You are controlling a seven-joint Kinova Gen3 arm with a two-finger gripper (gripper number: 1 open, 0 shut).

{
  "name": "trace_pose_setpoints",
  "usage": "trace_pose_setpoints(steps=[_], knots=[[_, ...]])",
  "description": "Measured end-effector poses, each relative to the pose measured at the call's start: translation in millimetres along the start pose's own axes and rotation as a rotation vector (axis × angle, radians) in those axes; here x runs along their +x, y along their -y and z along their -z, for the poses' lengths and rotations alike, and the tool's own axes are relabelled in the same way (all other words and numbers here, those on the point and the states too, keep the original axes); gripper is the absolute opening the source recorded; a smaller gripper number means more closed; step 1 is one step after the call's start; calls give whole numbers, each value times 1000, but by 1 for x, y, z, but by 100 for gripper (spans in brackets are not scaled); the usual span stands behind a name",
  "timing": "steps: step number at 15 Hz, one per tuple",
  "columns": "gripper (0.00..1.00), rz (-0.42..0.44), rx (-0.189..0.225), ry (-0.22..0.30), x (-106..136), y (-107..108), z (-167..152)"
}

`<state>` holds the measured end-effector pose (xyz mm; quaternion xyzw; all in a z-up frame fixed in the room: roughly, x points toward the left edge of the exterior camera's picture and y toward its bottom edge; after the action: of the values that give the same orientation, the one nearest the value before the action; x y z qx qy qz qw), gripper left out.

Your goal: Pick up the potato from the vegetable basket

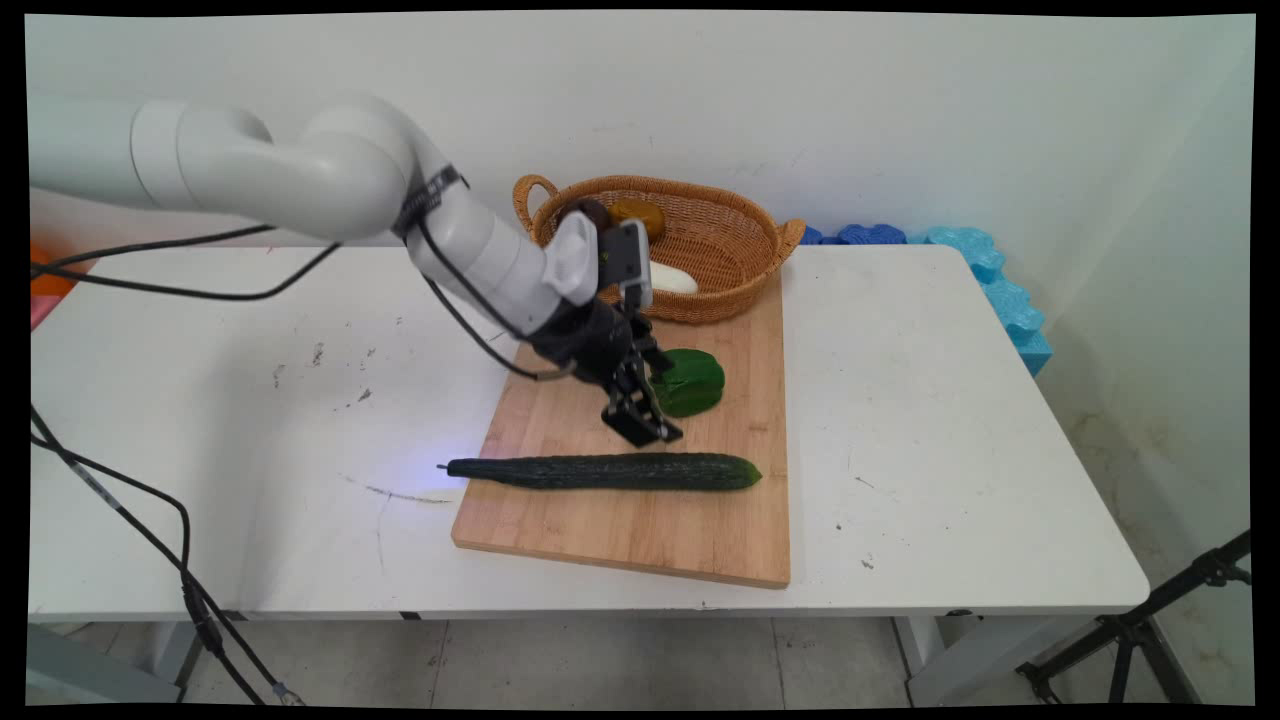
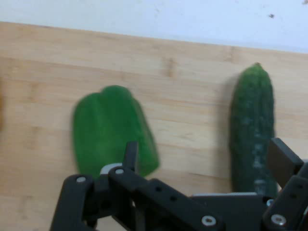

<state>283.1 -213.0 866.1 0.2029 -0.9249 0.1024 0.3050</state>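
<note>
My black gripper (image 1: 648,424) hovers low over a wooden cutting board (image 1: 640,535), between a green bell pepper (image 1: 690,382) and a long dark cucumber (image 1: 610,471). It is open and holds nothing. In the hand view the pepper (image 2: 113,130) lies just beyond the left finger (image 2: 130,153), and the cucumber (image 2: 252,130) runs along the inside of the right finger (image 2: 284,159). Bare board (image 2: 187,96) shows between them, under my gripper (image 2: 207,159).
A wicker basket (image 1: 735,285) stands at the board's far end, holding two brownish items and a white one (image 1: 672,280). Blue foam pieces (image 1: 990,265) line the table's far right corner. Black cables hang at the left. A tripod (image 1: 1135,630) stands on the floor at the right.
</note>
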Motion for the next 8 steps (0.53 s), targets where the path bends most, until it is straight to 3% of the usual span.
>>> trace_pose_setpoints(steps=[8], knots=[[100,-34,79,8,22,63,31]])
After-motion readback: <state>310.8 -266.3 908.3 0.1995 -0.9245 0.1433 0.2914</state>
